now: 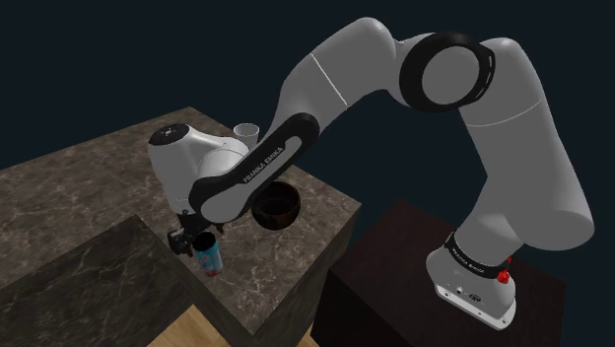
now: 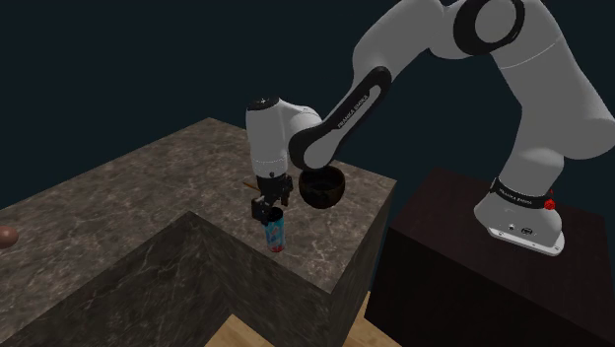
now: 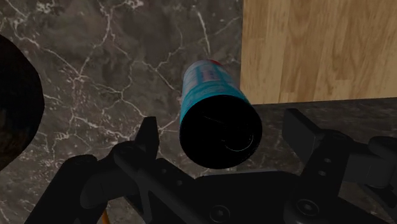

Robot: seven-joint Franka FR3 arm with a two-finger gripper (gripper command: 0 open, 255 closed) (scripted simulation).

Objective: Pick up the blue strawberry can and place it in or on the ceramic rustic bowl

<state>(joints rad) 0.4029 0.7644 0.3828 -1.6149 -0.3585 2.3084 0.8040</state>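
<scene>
A: Where is your can (image 1: 210, 258) standing?
B: It is standing on the table (image 1: 89, 197) near the bowl (image 1: 277, 207). Your pincer (image 3: 224, 124) is hanging wide open around its top, fingers flanking it, gripping nothing.

bowl (image 1: 275, 209) near can (image 1: 209, 258), counter block (image 1: 89, 286) close beside

blue can (image 1: 209, 256) stands upright on the marble counter (image 1: 89, 197), near the dark brown bowl (image 1: 275, 206).
</scene>
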